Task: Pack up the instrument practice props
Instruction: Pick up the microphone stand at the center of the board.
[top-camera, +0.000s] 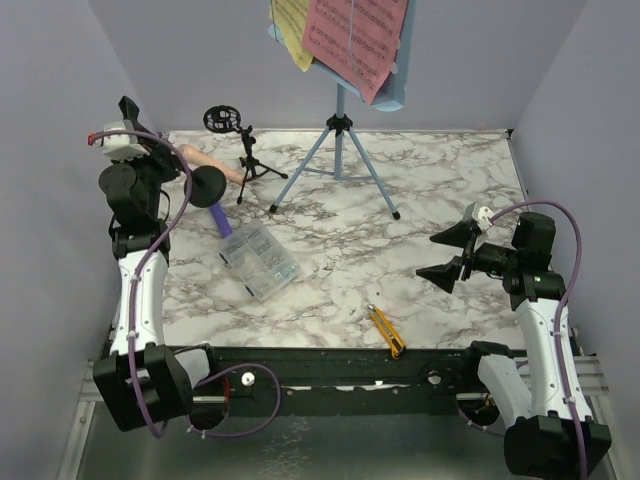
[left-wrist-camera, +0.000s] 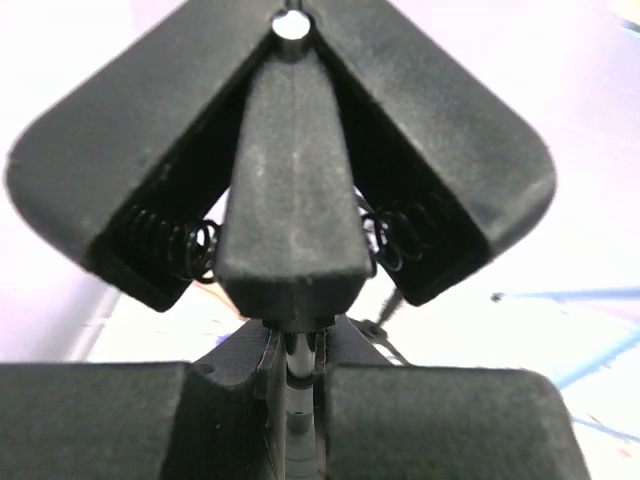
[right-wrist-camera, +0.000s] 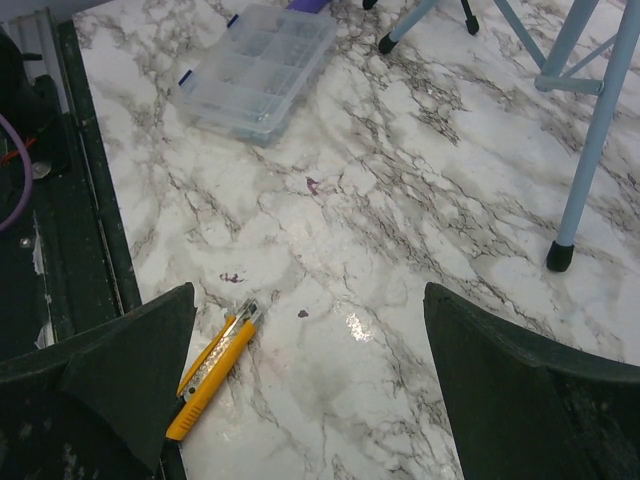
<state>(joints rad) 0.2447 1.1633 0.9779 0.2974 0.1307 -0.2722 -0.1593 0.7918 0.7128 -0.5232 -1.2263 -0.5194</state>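
Observation:
My left gripper is shut on the stem of a black mic mount and holds it above the table's left side. In the left wrist view the mount's spring clamp fills the frame above the fingers. A second black mic mount stands on its small tripod at the back. A beige microphone lies behind the held mount. A purple microphone lies partly behind the clear box. The light-blue music rack stands at the back with pink pages and yellow pages. My right gripper is open and empty.
A clear plastic box of small parts lies left of centre; it also shows in the right wrist view. A yellow-and-black utility knife lies near the front edge, beside my right gripper's left finger in the wrist view. A rack leg stands ahead.

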